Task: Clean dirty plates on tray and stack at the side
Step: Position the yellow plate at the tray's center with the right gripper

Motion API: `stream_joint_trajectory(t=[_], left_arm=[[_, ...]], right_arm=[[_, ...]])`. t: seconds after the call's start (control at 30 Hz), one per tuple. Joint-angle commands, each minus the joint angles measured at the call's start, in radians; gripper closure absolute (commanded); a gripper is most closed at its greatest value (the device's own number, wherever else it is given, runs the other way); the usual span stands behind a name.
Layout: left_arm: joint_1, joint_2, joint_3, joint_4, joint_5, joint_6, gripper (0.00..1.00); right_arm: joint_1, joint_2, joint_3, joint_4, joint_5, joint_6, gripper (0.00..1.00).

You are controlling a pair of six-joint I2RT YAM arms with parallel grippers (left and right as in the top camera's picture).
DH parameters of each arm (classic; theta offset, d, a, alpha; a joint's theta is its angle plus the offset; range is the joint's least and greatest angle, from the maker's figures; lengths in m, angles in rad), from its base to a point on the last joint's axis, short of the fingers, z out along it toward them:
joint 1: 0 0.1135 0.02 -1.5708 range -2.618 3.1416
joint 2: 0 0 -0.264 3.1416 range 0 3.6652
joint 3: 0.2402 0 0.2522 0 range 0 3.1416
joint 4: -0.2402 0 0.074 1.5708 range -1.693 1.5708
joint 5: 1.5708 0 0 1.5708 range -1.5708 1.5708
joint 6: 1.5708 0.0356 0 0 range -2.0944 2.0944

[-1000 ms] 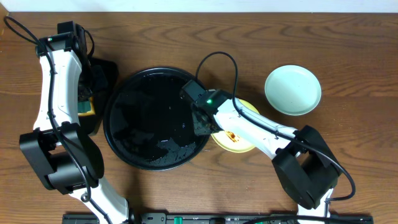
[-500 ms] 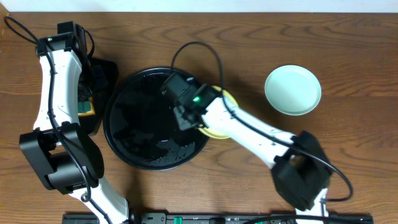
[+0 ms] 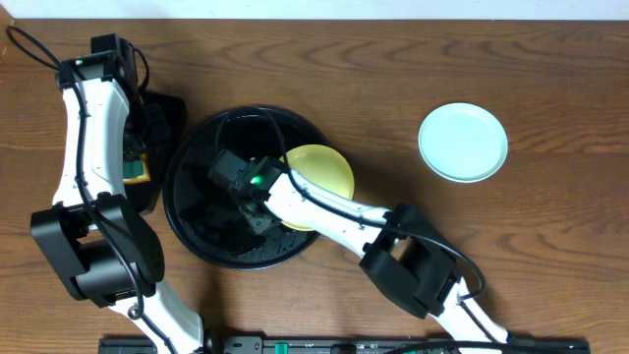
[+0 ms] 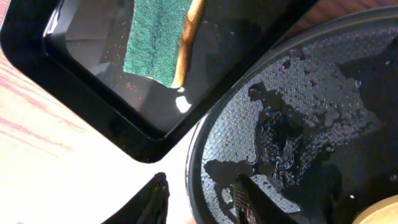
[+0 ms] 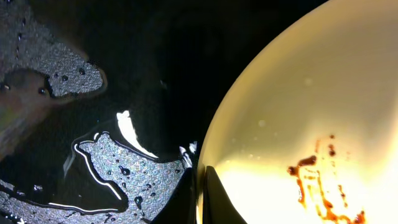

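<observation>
Firmly pinched on the near rim of the yellow plate [image 5: 298, 112], the right gripper [image 5: 200, 186] reaches across the round black tray [image 3: 201, 236], whose surface is beaded with water. The plate, streaked with brown smears [image 5: 317, 180], sits over the tray's right side, its far edge crossing the raised rim; whether it rests or hangs cannot be told. A thin grip on a wet edge could slip, and a tilting plate might clip that rim. The left gripper [image 4: 200, 205] hangs with fingers apart and empty above the rectangular tray [image 4: 93, 93] holding the sponge [image 4: 155, 43], a tight corner. Bare table [image 3: 393, 88] lies open toward the mint plate [image 3: 463, 143].
</observation>
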Motion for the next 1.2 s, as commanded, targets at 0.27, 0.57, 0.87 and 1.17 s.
stream_joint_trajectory(t=[0.27, 0.57, 0.87, 1.17], left_arm=[[-0.002, -0.005, -0.006, -0.012, -0.013, 0.009, 0.64], [-0.002, -0.005, -0.006, -0.015, -0.013, 0.009, 0.65], [-0.002, -0.005, -0.006, -0.015, -0.017, 0.009, 0.65], [-0.002, -0.005, -0.006, -0.015, -0.021, 0.009, 0.65]], right_arm=[[0.016, 0.021, 0.014, 0.013, 0.002, -0.115, 0.98], [0.033, 0.021, 0.014, 0.047, 0.043, -0.181, 0.99], [0.045, 0.021, 0.014, 0.080, 0.047, -0.292, 0.99], [0.061, 0.021, 0.014, 0.098, 0.051, -0.327, 0.48]])
